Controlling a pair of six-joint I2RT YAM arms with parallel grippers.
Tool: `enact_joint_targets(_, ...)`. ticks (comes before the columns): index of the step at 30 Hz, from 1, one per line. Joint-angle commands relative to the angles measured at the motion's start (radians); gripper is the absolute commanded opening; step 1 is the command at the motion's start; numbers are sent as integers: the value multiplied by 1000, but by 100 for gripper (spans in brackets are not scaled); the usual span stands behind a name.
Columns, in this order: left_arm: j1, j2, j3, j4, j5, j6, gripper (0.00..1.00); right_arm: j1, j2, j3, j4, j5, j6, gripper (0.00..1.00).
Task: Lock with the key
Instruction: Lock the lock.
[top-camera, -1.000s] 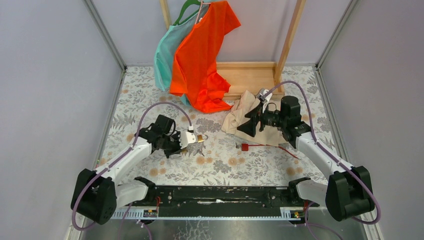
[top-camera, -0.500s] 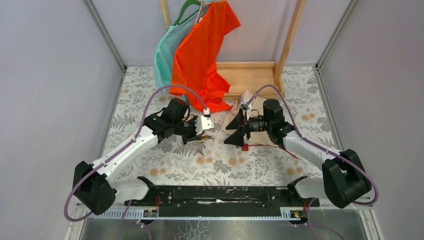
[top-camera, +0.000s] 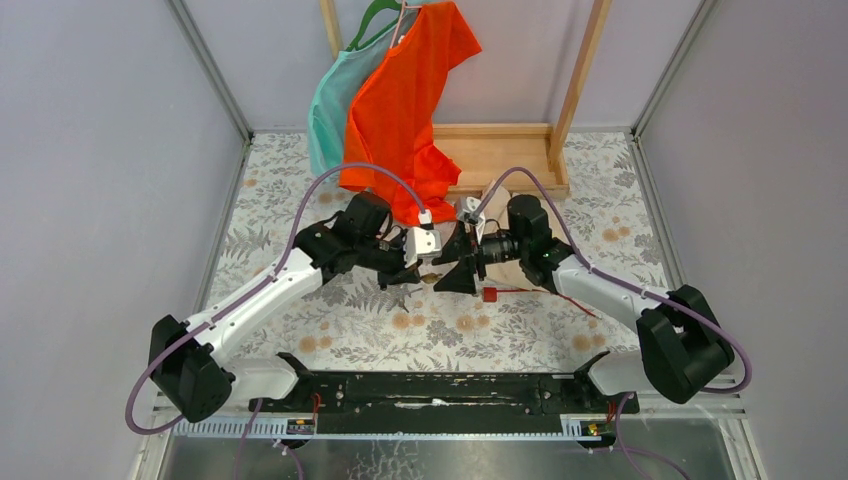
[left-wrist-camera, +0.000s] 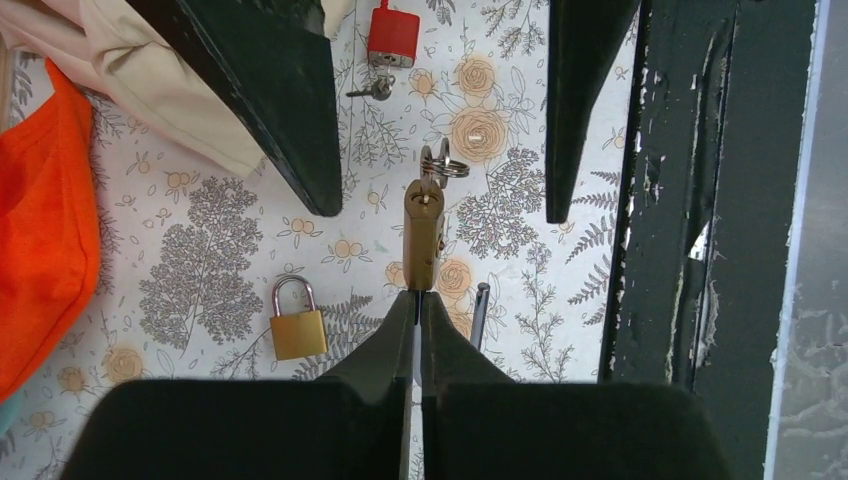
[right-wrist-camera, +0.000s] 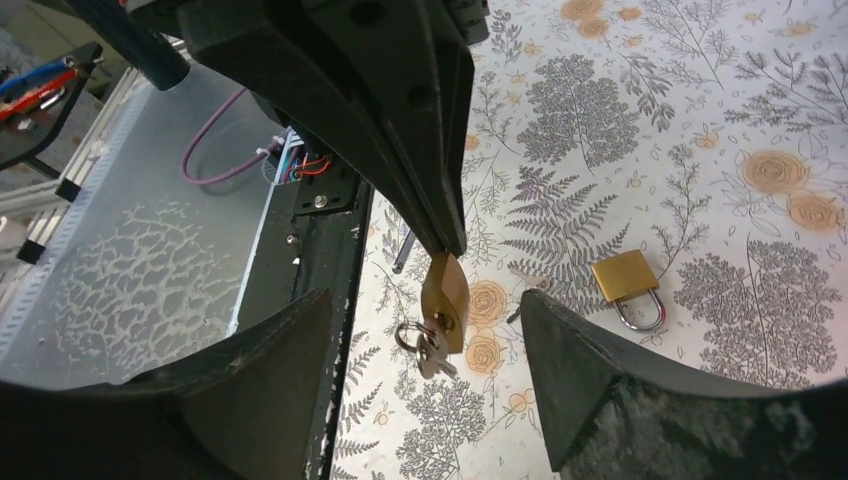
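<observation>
Between the fingers of the open right end effector (right-wrist-camera: 425, 305), the left end effector (left-wrist-camera: 416, 297) clamps the padlock (left-wrist-camera: 423, 235), key (left-wrist-camera: 438, 166) inserted.

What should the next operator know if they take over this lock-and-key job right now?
Left pincer: shut on a brass padlock, held above the table.
Right pincer: open, one finger on each side of the key, gripping nothing.
Key: in the held padlock's keyhole, ring attached.
Done: padlock lifted and presented.
Left: grip the key and turn it. The shackle is hidden inside the left pincer.
Lying on the table: second brass padlock, red padlock.
</observation>
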Motion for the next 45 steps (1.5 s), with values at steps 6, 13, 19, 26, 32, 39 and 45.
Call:
enact_joint_targets(6,-19,10,36,62,26,-46,0,53,18,56,-61,41,-93,59)
enact_joint_targets(13,-18,5,30,70,20,-56,0,65,31,47,-64,55,-97,40)
enact_joint_targets(19,-19,-5,0,97,19,-66,0,67,28,43,-60,65,-93,20)
enact_joint_targets(26,-19,-10,-7,103,4,-67,0,66,2,33,-60,82,-107,0)
enact_joint_targets(32,-17,-30,-30,118,-5,-67,21,53,-46,32,-130,87,-177,0)
enact_joint_targets(39,1,-74,-37,124,-12,-85,52,-66,-117,12,-110,26,-140,0)
enact_joint_targets(45,9,-78,24,112,-50,-36,69,-220,-231,-27,55,-45,47,0)
